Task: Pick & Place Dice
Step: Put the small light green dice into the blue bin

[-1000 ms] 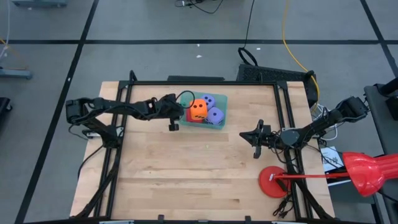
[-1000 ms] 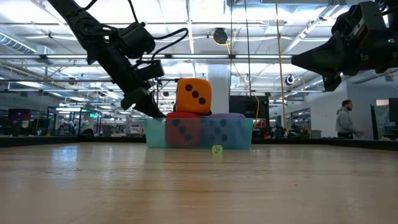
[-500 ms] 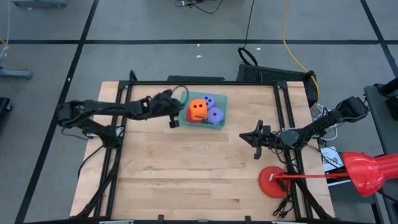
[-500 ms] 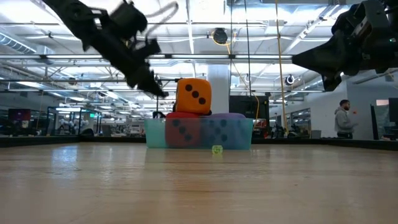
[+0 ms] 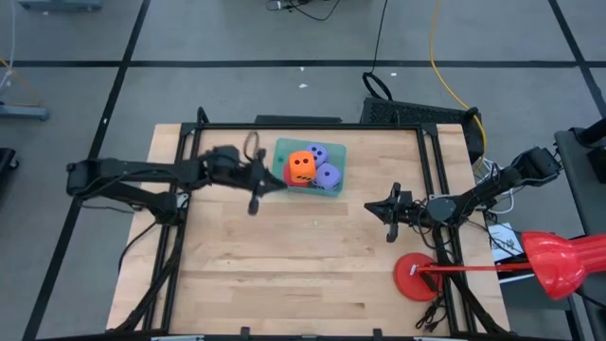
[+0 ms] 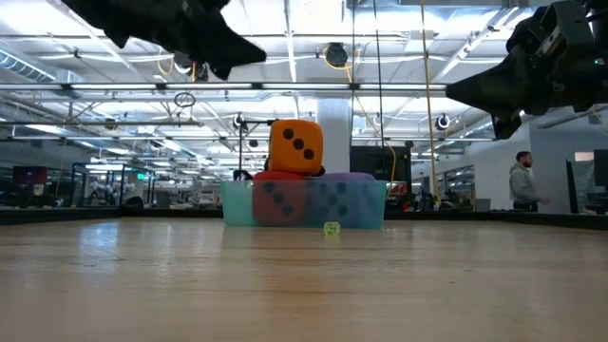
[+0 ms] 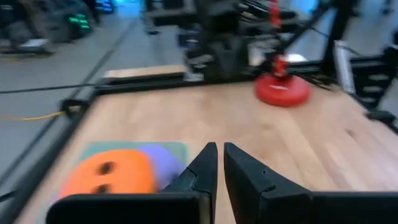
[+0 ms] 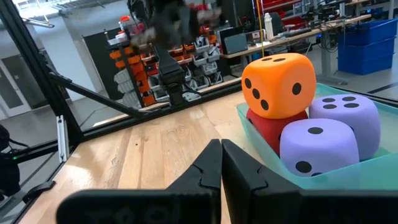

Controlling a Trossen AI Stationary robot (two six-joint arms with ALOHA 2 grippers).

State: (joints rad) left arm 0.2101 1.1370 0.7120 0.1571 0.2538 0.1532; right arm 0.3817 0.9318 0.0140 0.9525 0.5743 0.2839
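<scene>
Orange, red and two purple-blue soft dice (image 5: 307, 169) sat piled in your teal plastic tray (image 5: 336, 188), just beyond the left gripper's (image 5: 254, 205) nearly closed, empty fingers. Your right gripper (image 5: 391, 223), fingers shut and empty, hung well apart from them.

All four dice sit together in the teal bin (image 5: 333, 154), a little above and left of centre in the high view. The orange die (image 5: 302, 167) rides on top, perched on the red die (image 8: 272, 130), whose dark pips I can see through the bin wall in the low view. The orange one shows three pips in a diagonal there. My two purple-blue dice (image 5: 328, 175) lie side by side to the right of the orange one, pips dark.
</scene>
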